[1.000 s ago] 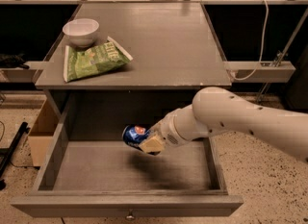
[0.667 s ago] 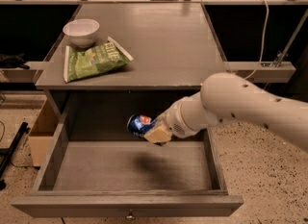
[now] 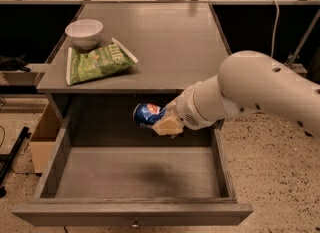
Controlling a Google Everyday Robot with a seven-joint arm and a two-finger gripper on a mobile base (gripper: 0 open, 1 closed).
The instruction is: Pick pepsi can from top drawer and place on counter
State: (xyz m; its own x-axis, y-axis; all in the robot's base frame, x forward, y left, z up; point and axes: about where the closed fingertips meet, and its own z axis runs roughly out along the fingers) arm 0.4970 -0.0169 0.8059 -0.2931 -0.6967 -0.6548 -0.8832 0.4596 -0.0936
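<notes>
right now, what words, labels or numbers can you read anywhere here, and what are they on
No text reads clearly.
Chip bag: pale lettering near its right end, too blurred to read.
Can: round red, white and blue logo, no legible letters.
Bowl: no markings.
Gripper, holding the can above the open drawer: no markings show.

Dim overhead light; soft shadow on top drawer [image 3: 100, 176] floor beneath the claw [image 3: 158, 121]
</notes>
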